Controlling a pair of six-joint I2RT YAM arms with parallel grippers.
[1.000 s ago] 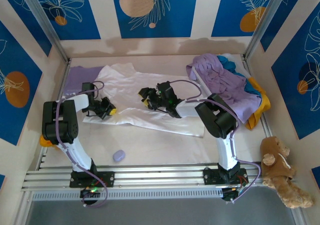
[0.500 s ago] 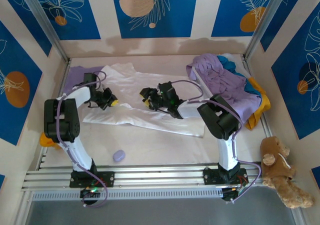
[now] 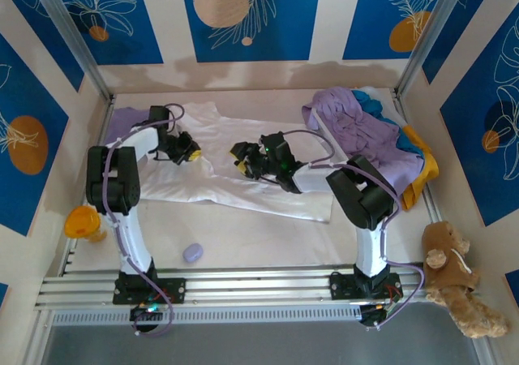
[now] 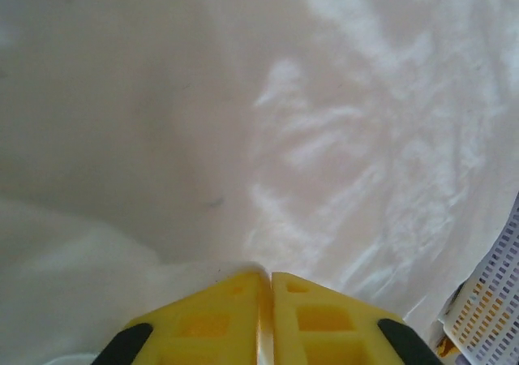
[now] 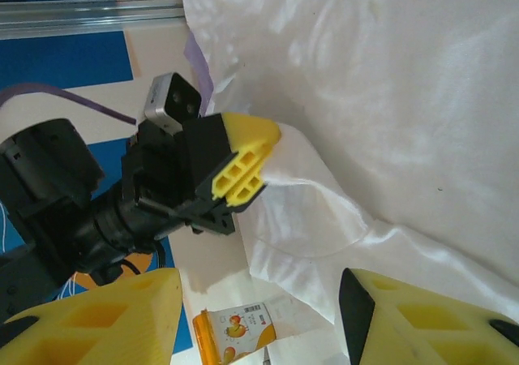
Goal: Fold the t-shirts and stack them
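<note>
- The left arm is reaching farther toward the back than a second ago, and the left end effector (image 3: 187, 151) is now sitting over the rear left part of the white t-shirt (image 3: 235, 188).
- With the elbow swung away, an orange object (image 3: 81, 220) at the worktop's (image 3: 259, 239) left edge is showing more fully.
- The right arm is barely shifting.
- The left end effector's fingers are pressing together with only a thin seam between them, pinching a raised fold of the white t-shirt.
- The right end effector (image 5: 259, 284) is hanging spread, gripping nothing, just above the shirt spread across the worktop's middle.
</note>
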